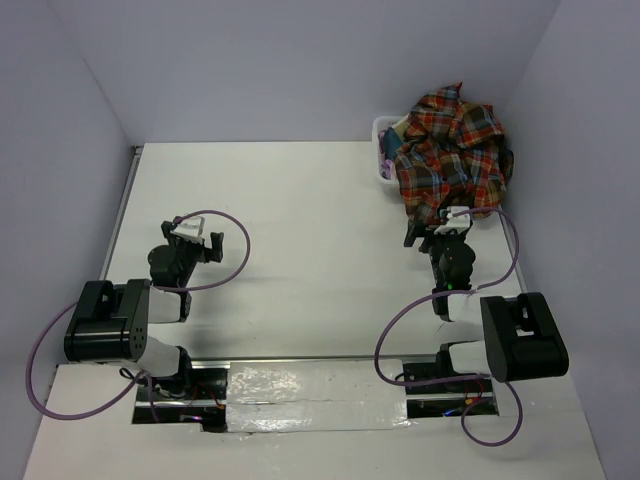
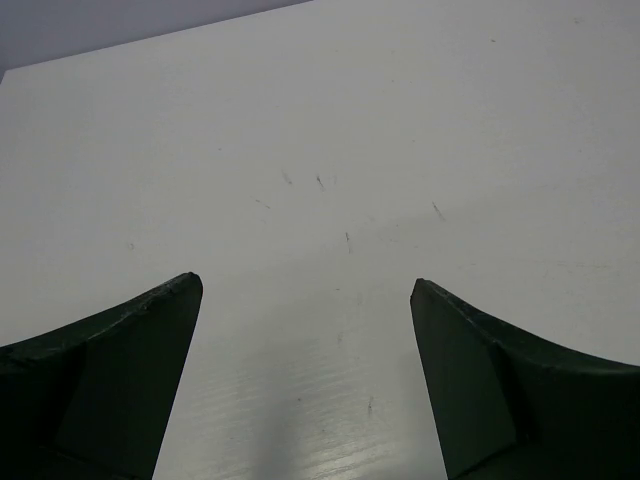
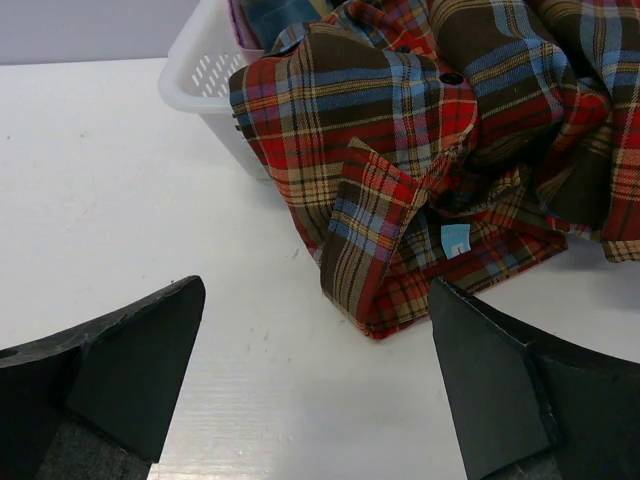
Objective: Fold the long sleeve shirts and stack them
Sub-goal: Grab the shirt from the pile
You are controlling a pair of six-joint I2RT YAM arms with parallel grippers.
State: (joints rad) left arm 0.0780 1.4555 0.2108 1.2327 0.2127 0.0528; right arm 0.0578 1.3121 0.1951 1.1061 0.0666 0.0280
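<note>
Right fingers [image 3: 130,350], spread wide, face the plaid flannel shirt [image 3: 400,150] spilling from the white basket [image 3: 200,70] onto the surface [image 3: 120,200] just ahead; left fingers [image 2: 120,360], also apart, sit well away.

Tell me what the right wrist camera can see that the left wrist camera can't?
Only the right wrist view shows the plaid flannel shirt, red, brown and blue, draped over the white lattice basket and down onto the table, with a small light blue tag on it. Only the left wrist view shows a few tiny dark scuff marks and nothing else on the surface. Both show the white table and an open end effector at the bottom: the right end effector near the shirt, the left end effector over bare table.
</note>
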